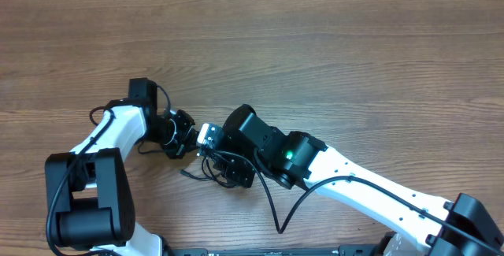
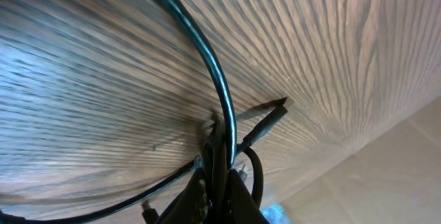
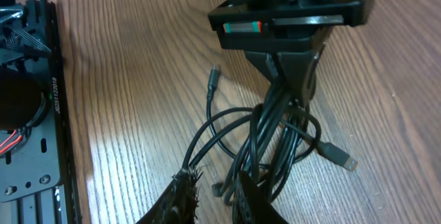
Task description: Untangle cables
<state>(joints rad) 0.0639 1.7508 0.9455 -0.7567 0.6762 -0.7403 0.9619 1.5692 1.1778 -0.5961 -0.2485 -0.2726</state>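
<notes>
Pincer work at close quarters: the left pincer (image 3: pixel 289 79) is pressed together on the cables (image 3: pixel 272 117), holding several black strands in a tight bunch. Facing it, the right pincer (image 3: pixel 215 200) stands narrowly spread, with wood showing between its fingers and strands lying against one of them. Loose loops spill onto the desk (image 1: pixel 315 43) between the two arms. A silvery plug (image 3: pixel 341 156) and a dark plug (image 3: pixel 213 76) lie out to either side.

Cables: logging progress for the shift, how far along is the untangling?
Done: nothing visibly; the thin black cables form one looped bundle. In hand: the left gripper pinches its strands, the right gripper sits at the loops, grip unclear. Left: pulling both cables apart.
</notes>
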